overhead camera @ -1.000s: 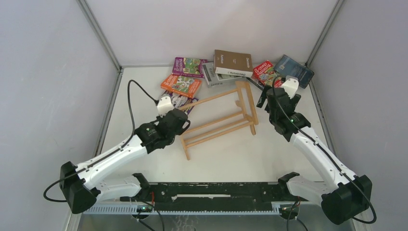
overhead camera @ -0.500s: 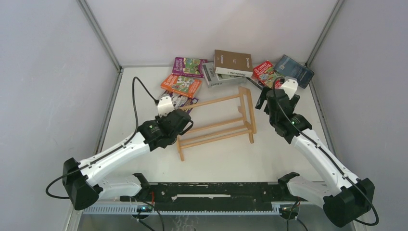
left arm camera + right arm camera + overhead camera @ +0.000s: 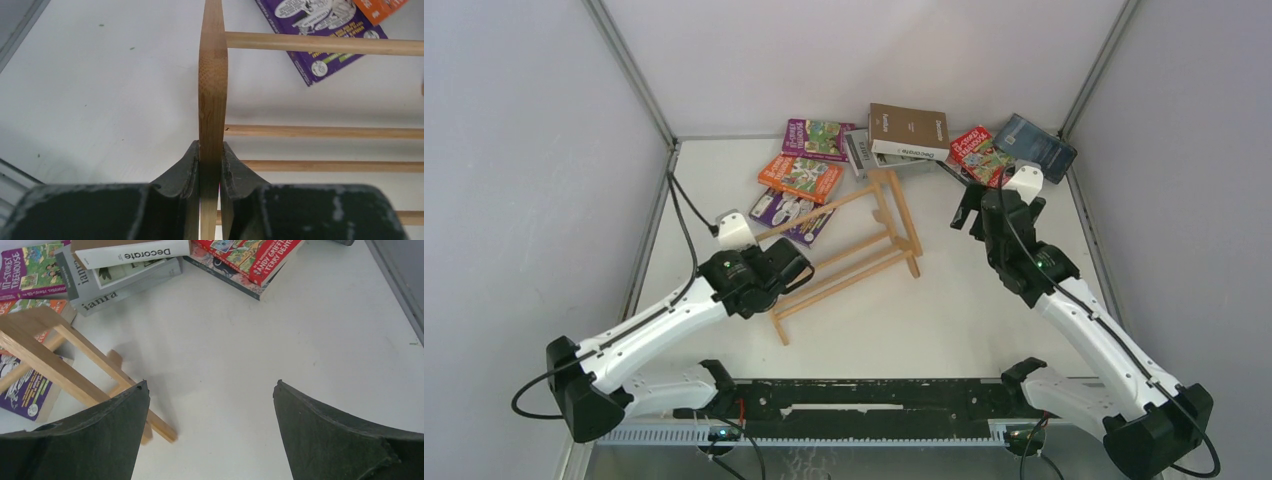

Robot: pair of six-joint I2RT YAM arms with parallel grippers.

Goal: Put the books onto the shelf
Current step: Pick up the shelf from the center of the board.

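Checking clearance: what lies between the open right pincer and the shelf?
Only bare table separates the right pincer from the shelf, in the top external view.

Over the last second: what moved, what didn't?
The left claw, shut on the end slat of the shelf, dragged it to the left, away from the right claw, and turned it slightly. The right claw stayed open, holding nothing, and barely shifted. The books lie where they were.
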